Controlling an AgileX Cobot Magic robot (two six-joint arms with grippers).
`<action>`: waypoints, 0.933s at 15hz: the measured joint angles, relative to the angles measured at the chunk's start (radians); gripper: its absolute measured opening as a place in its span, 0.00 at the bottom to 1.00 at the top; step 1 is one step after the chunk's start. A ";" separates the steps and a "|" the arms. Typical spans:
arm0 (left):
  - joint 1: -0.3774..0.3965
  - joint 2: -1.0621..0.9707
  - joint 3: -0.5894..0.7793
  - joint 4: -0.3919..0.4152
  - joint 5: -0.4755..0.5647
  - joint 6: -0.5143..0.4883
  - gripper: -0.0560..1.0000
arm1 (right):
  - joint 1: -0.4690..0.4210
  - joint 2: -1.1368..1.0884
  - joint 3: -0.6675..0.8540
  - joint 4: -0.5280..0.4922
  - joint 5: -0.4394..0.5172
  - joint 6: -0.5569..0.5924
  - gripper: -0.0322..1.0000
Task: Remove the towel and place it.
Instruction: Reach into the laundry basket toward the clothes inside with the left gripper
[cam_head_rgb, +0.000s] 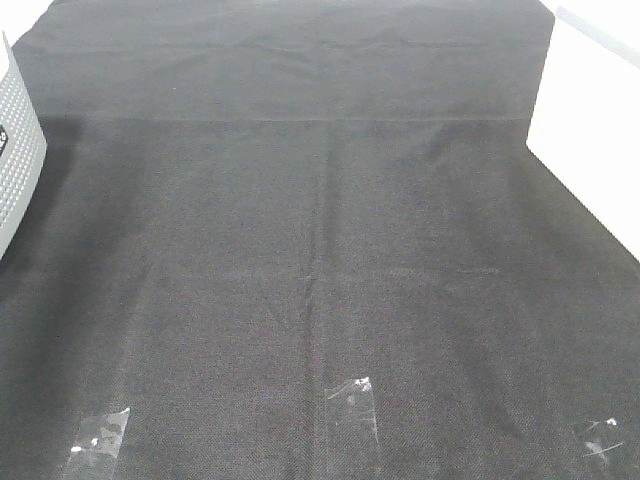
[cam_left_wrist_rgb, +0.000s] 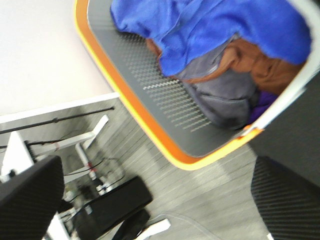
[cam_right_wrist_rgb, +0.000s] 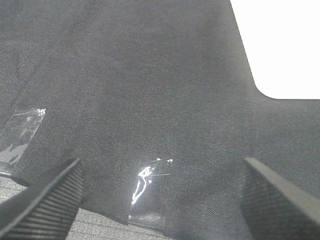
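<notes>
The bright blue towel (cam_left_wrist_rgb: 210, 30) lies bunched on top inside a basket (cam_left_wrist_rgb: 150, 85) with a grey perforated wall and an orange rim, seen only in the left wrist view. My left gripper (cam_left_wrist_rgb: 157, 200) hovers apart from the basket, open, nothing between its fingers (cam_left_wrist_rgb: 30, 195). My right gripper (cam_right_wrist_rgb: 160, 200) is open and empty well above the black table cloth (cam_right_wrist_rgb: 150, 75). Neither gripper shows in the exterior high view, where only a side of the basket (cam_head_rgb: 18, 150) pokes in at the left edge.
A brown cloth (cam_left_wrist_rgb: 260, 65) and a grey cloth (cam_left_wrist_rgb: 220, 95) lie under the towel in the basket. Three clear tape pieces (cam_head_rgb: 352, 400) hold the black cloth near the front edge. A white object (cam_head_rgb: 600, 130) shows at the right. Floor, stand legs and a black box (cam_left_wrist_rgb: 110, 205) lie below the basket.
</notes>
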 joint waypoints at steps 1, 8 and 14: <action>0.004 0.039 -0.012 0.041 0.000 0.023 0.95 | 0.000 0.000 0.000 0.000 0.000 0.000 0.81; 0.198 0.314 -0.045 0.069 -0.172 0.180 0.95 | 0.000 0.000 0.000 0.000 0.000 0.000 0.81; 0.210 0.632 -0.067 0.069 -0.509 0.221 0.95 | 0.000 0.000 0.000 0.000 0.000 0.000 0.81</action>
